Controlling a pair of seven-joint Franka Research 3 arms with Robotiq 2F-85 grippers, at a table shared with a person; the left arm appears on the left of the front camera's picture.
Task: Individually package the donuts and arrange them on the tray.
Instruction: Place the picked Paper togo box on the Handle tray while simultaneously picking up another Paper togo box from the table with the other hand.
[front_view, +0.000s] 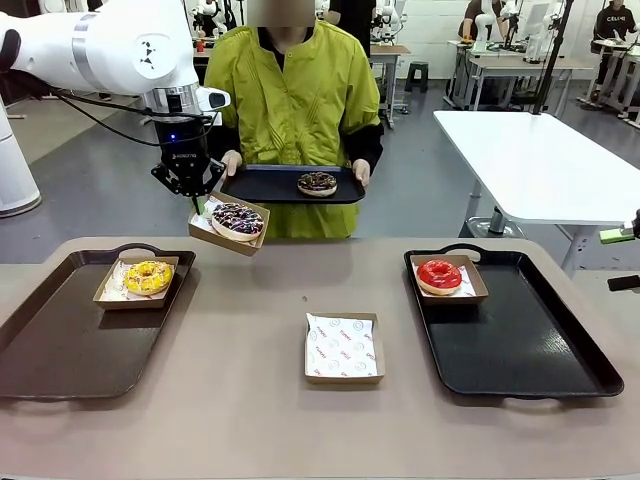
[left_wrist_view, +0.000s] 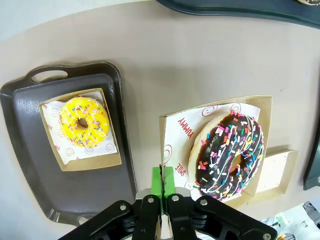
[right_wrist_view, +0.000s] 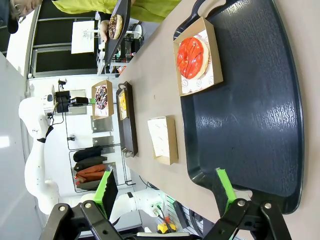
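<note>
My left gripper (front_view: 197, 205) is shut on the left edge of a cardboard box (left_wrist_view: 175, 145), which it holds tilted above the table's far left. In that box lies the chocolate donut with sprinkles (front_view: 237, 220) (left_wrist_view: 229, 156). The yellow donut (front_view: 148, 277) (left_wrist_view: 84, 121) sits in a box on the left tray (front_view: 60, 340). On the right tray (front_view: 530, 350) the red donut (front_view: 439, 275) (right_wrist_view: 191, 56) rests in its box. A person holds a small black tray (front_view: 270, 185) carrying the dark chocolate donut (front_view: 317, 183). My right gripper (right_wrist_view: 165, 187) hangs open beside the right tray's edge.
An empty paper-lined box (front_view: 343, 348) (right_wrist_view: 162, 139) lies mid-table near the front. The person stands at the far edge with both hands on the small tray. The empty box lies between the two big trays.
</note>
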